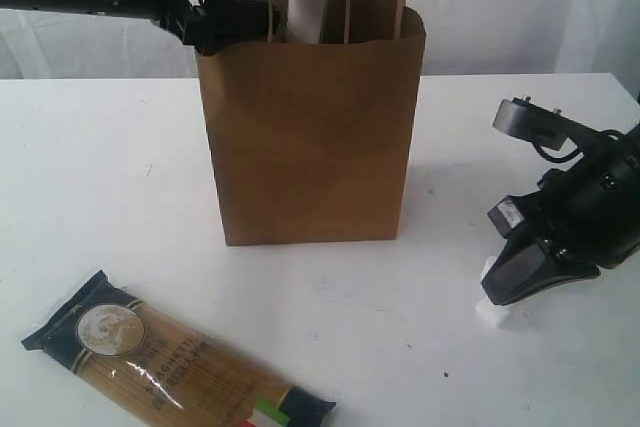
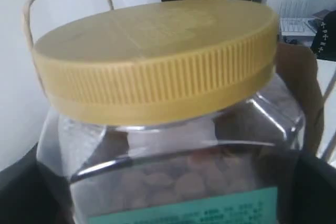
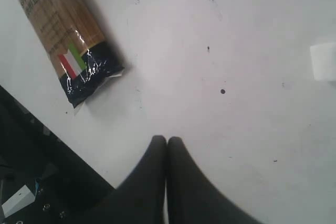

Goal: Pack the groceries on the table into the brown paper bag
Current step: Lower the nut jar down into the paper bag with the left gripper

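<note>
The brown paper bag (image 1: 310, 137) stands upright mid-table with its mouth open. Over its left rim my left gripper (image 1: 228, 9) holds a clear nut jar (image 2: 173, 182) with a tan ribbed lid (image 2: 157, 51). The jar fills the left wrist view, black jaws at both its sides, and a bag handle (image 2: 31, 14) loops behind it. A spaghetti packet (image 1: 170, 362) with an Italian flag (image 3: 72, 61) lies flat at the front left. My right gripper (image 3: 167, 142) hovers low over the table (image 1: 100, 187) at the right, shut and holding nothing.
The jar's pale side (image 1: 305, 7) shows inside the bag's mouth. A small white lump (image 1: 490, 312) lies on the table right by the right gripper, and shows as a white lump (image 3: 324, 61) in the right wrist view. The table's front edge runs close to the spaghetti.
</note>
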`<state>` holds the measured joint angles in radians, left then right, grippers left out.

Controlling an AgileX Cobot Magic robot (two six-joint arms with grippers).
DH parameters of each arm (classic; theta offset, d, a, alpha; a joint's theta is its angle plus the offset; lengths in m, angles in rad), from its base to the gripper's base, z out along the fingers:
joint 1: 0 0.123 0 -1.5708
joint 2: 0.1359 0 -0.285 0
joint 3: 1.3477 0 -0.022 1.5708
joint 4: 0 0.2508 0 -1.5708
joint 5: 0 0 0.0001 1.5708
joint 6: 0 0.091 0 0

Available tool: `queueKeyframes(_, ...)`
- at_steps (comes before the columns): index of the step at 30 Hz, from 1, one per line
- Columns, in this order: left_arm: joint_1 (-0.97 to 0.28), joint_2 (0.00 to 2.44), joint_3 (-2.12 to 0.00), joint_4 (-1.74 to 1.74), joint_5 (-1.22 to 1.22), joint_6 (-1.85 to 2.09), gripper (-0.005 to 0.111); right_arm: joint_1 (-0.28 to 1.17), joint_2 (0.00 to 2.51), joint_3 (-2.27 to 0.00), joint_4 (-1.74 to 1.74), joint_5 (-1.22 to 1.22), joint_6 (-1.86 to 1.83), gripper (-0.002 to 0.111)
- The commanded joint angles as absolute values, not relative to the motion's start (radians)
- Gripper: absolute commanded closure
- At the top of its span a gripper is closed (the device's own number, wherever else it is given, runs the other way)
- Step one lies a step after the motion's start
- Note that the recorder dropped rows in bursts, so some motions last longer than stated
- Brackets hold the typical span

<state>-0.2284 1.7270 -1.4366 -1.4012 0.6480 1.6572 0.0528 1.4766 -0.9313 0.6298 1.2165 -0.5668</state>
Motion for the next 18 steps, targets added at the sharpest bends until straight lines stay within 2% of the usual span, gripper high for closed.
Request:
queueKeyframes(1, -0.232, 1.718, -1.443, -1.429, 0.672, 1.592, 0.002, 0.050, 1.467, -0.941, 0.635, 1.221, -0.585, 0.108)
queueKeyframes(7, -0.232, 1.718, -1.443, -1.429, 0.713, 1.585, 0.002, 0.050, 1.467, -1.118, 0.623, 1.125, -0.590, 0.108)
queueKeyframes(11, -0.232, 1.718, -1.443, -1.329, 0.843, 1.603, 0.002, 0.050, 1.465, -1.323, 0.625, 0.840, -0.596, 0.108)
queueKeyframes(14, -0.232, 1.718, -1.443, -1.275, 0.848, 1.603, 0.002, 0.050, 1.467, -1.418, 0.645, 0.686, -0.608, 0.108)
queueKeyframes(16, -0.232, 1.718, -1.443, -1.257, 0.825, 1.603, 0.002, 0.050, 1.490, -1.507, 0.777, 0.638, -0.694, 0.108)
queueKeyframes(18, -0.232, 1.718, -1.443, -1.257, 0.795, 1.603, 0.002, 0.050, 1.514, -1.553, 0.952, 0.710, -0.818, 0.108)
